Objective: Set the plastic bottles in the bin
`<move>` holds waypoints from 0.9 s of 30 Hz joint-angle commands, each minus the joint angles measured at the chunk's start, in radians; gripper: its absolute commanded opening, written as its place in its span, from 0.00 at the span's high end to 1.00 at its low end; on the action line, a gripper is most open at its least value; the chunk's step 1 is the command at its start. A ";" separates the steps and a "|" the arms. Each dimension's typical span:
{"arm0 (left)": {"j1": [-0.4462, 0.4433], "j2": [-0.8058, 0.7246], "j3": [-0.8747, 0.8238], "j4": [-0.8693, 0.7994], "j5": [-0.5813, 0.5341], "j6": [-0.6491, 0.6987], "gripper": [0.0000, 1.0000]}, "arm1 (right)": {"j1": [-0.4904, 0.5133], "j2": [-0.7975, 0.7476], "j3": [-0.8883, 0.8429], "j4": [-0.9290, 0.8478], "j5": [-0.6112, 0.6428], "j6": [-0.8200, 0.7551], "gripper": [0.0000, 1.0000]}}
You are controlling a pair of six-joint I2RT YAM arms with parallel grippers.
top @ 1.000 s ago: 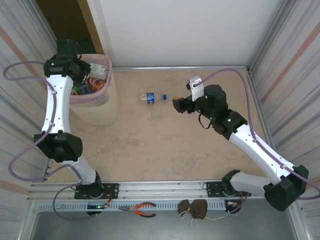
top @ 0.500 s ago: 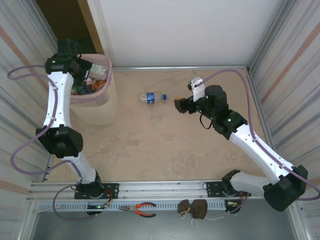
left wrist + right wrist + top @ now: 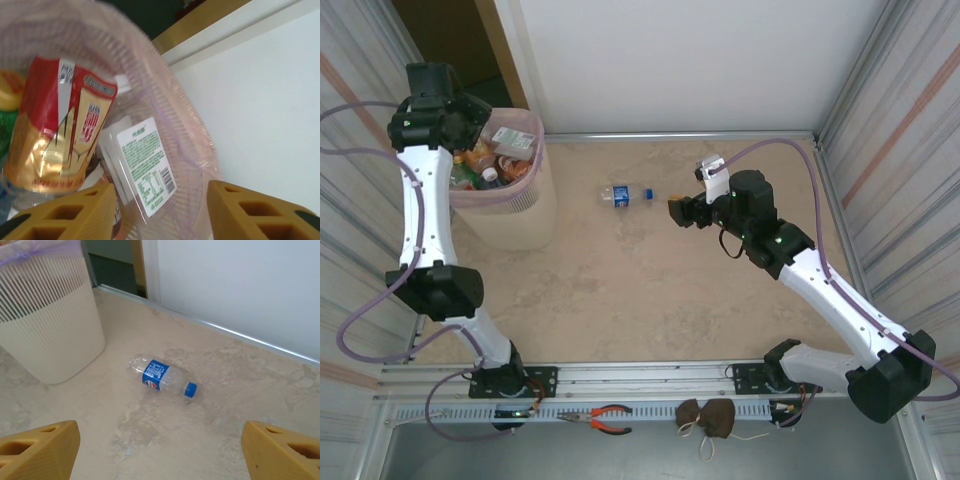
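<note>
The left gripper (image 3: 160, 215) hangs over the bin (image 3: 520, 220), fingers apart and empty. Several bottles (image 3: 65, 125) lie inside. The right gripper (image 3: 160, 450), fingers apart and empty, stands near one blue-capped bottle (image 3: 162, 376) lying on the table (image 3: 620, 290), well apart from the bin.

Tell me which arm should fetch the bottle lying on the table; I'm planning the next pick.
The right. Its open jaws face the bottle, lying just ahead on the table with nothing between. The left arm is up at the bin, farther away.
</note>
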 commanded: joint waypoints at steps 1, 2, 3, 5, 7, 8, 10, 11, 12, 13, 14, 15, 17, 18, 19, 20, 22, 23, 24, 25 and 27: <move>0.039 0.048 0.050 0.057 0.077 0.125 0.55 | -0.004 -0.002 0.000 0.026 -0.007 -0.002 0.17; 0.050 0.063 0.059 0.059 0.090 0.137 0.56 | -0.004 -0.002 0.001 0.027 -0.006 -0.001 0.17; 0.060 0.080 0.068 0.057 0.105 0.140 0.57 | -0.004 0.001 0.000 0.029 -0.005 -0.002 0.17; 0.078 0.118 0.074 0.066 0.140 0.156 0.58 | -0.004 0.004 0.000 0.030 -0.006 0.000 0.17; 0.091 0.157 0.085 0.063 0.165 0.172 0.60 | -0.004 0.006 0.001 0.030 -0.008 -0.002 0.17; 0.095 0.170 0.086 0.056 0.162 0.177 0.60 | -0.004 0.008 0.000 0.030 -0.008 -0.001 0.17; 0.100 0.191 0.072 0.036 0.146 0.181 0.61 | -0.004 0.009 -0.001 0.030 -0.006 0.000 0.17; 0.101 0.196 0.059 0.031 0.145 0.182 0.61 | -0.004 0.010 -0.002 0.030 -0.006 0.001 0.17; 0.102 0.196 0.037 0.030 0.143 0.182 0.62 | -0.004 0.011 -0.002 0.030 -0.005 0.000 0.17; 0.101 0.192 0.015 0.031 0.146 0.179 0.63 | -0.004 0.010 -0.002 0.030 -0.004 0.003 0.17; 0.100 0.186 -0.004 0.033 0.147 0.177 0.63 | -0.004 0.011 -0.002 0.028 -0.004 0.004 0.17; 0.102 0.176 -0.026 0.036 0.146 0.176 0.63 | -0.002 0.010 -0.002 0.028 -0.004 0.004 0.17; 0.101 0.150 -0.059 0.043 0.135 0.174 0.64 | -0.001 0.007 0.000 0.027 -0.004 0.006 0.17; 0.102 0.133 -0.078 0.048 0.127 0.174 0.64 | -0.001 0.005 0.001 0.023 -0.003 0.006 0.17; 0.102 0.119 -0.090 0.052 0.122 0.175 0.64 | 0.001 0.003 0.004 0.023 -0.002 0.004 0.17; 0.102 0.103 -0.097 0.057 0.118 0.178 0.63 | 0.003 0.002 0.005 0.021 0.000 0.003 0.17; 0.103 0.077 -0.097 0.053 0.107 0.182 0.63 | 0.005 -0.004 0.010 0.015 0.003 0.003 0.17; 0.102 0.064 -0.093 0.053 0.100 0.187 0.63 | 0.007 -0.005 0.010 0.012 0.004 0.001 0.17; 0.103 0.049 -0.091 0.055 0.093 0.190 0.62 | 0.008 -0.009 0.011 0.010 0.008 0.000 0.17; 0.104 0.039 -0.087 0.055 0.091 0.195 0.62 | 0.010 -0.010 0.012 0.008 0.010 0.000 0.18; 0.104 0.019 -0.073 0.056 0.095 0.209 0.60 | 0.014 -0.015 0.017 0.002 0.012 0.004 0.17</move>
